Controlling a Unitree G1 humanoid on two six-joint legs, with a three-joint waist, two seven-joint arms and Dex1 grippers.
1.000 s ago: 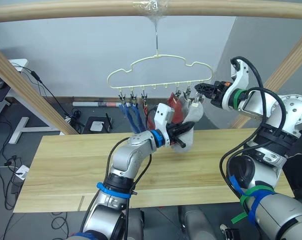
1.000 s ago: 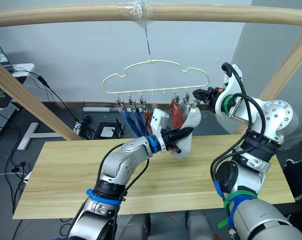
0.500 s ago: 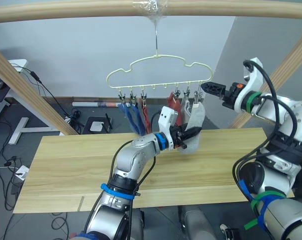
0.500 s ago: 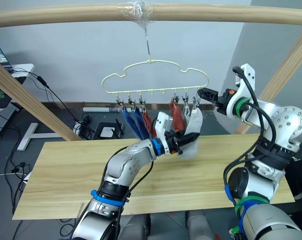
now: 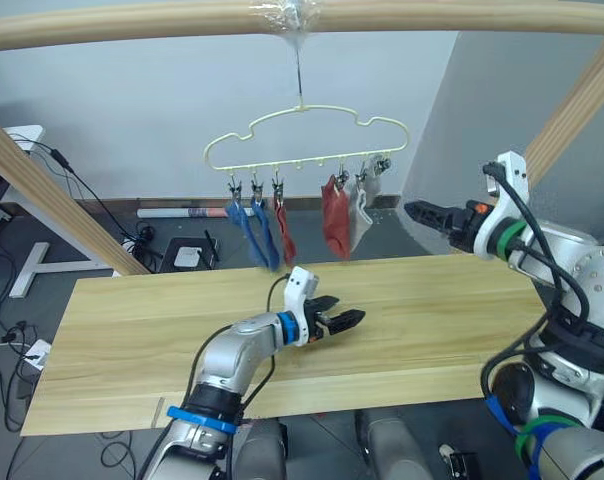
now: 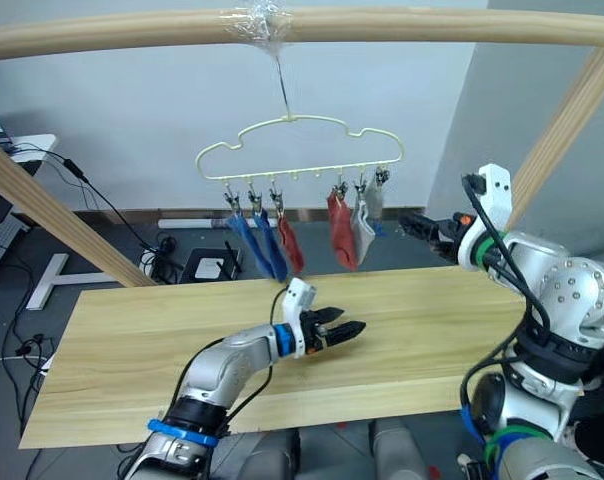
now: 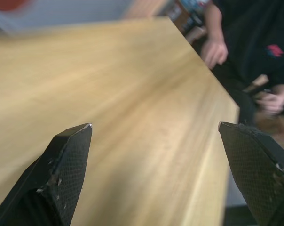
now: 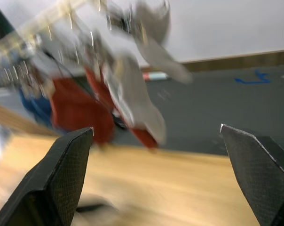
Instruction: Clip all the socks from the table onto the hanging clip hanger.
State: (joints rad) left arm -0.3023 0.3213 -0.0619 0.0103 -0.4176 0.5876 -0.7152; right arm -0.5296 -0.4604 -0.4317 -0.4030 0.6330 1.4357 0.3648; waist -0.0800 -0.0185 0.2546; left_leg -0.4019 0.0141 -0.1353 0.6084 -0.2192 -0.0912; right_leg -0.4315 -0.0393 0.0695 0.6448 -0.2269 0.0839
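The clip hanger (image 5: 304,140) is hung from the wooden bar (image 5: 182,20) above the far edge of the table (image 5: 132,330). The socks (image 5: 337,215) are clipped along its lower row, three toward its left end and three toward its right. The left gripper (image 5: 344,322) is held low over the middle of the table, below the hanger, with bare tabletop between and ahead of its spread fingers. The right gripper (image 5: 414,211) is held just right of the hanger's right end, above the table's far right edge, with the rightmost socks ahead of its parted fingers
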